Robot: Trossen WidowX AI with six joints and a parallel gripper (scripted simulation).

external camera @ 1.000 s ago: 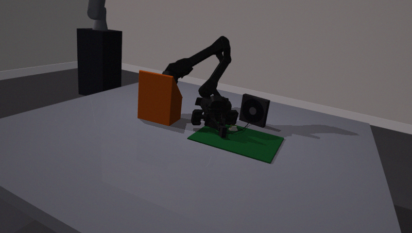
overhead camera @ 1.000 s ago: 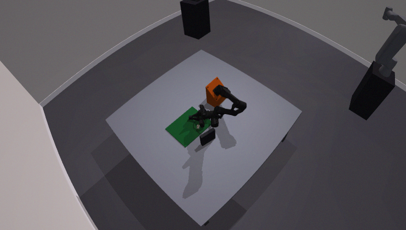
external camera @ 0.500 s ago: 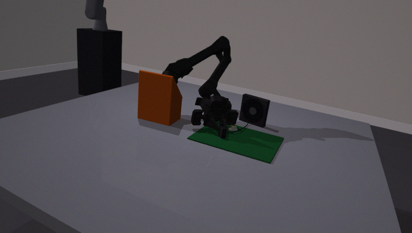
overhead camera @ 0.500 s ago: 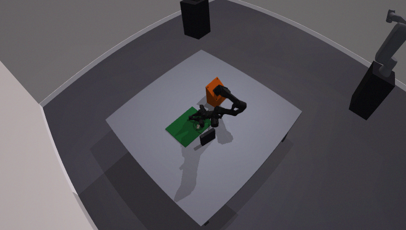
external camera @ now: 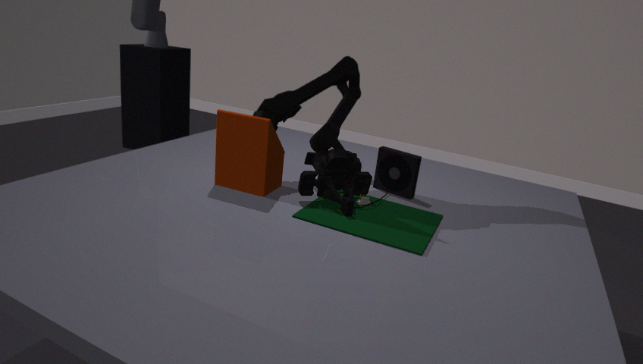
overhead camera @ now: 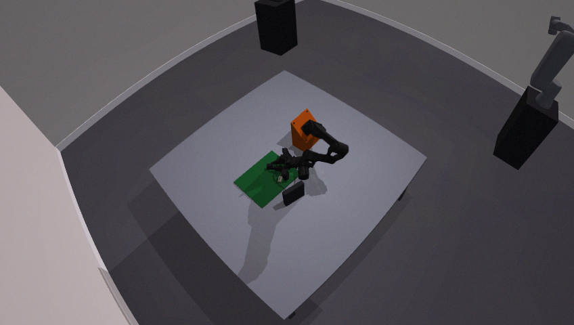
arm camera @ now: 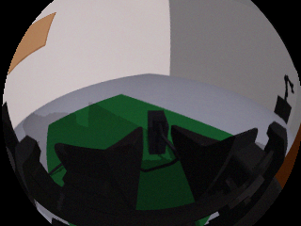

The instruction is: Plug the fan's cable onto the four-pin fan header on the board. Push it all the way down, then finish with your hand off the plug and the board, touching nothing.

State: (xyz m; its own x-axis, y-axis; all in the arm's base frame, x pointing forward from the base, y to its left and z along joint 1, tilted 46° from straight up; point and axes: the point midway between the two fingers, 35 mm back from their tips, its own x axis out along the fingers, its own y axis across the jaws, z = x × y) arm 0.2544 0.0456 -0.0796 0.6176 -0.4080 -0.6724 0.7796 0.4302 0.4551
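The gripper (arm camera: 157, 151) hovers low over the green board (external camera: 396, 225), its fingers parted and gripping nothing, while the black plug sits on the board between them.

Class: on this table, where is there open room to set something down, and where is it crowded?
Open: the table in front of the green board and left of the orange block. Crowded: the board's back corner, where gripper, plug, cable and fan bunch together.

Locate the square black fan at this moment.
In the exterior view the square black fan stands upright on the grey table, just behind the flat green board's far edge, right of the gripper.
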